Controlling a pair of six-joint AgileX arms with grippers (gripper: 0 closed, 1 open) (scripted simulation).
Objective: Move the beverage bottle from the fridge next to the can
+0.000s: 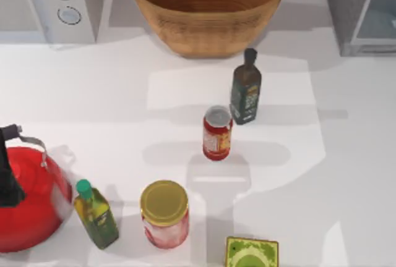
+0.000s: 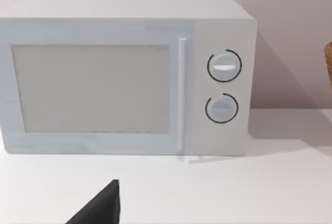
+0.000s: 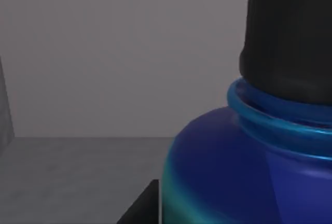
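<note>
The beverage bottle looms very close in the right wrist view: blue shoulder, teal lower edge, black cap above. It stands on the grey floor inside the fridge, which sits at the table's back right corner in the top view. A black part of my right gripper shows right beside the bottle's shoulder. The can, red with a silver top, stands upright near the table's middle. My left gripper shows as a dark tip low over the table, facing the white appliance with two dials.
A dark green slim bottle stands just behind and right of the can. A wicker basket is at the back centre. Along the front are a red kettle, an olive bottle, a gold-lidded red jar and a green box.
</note>
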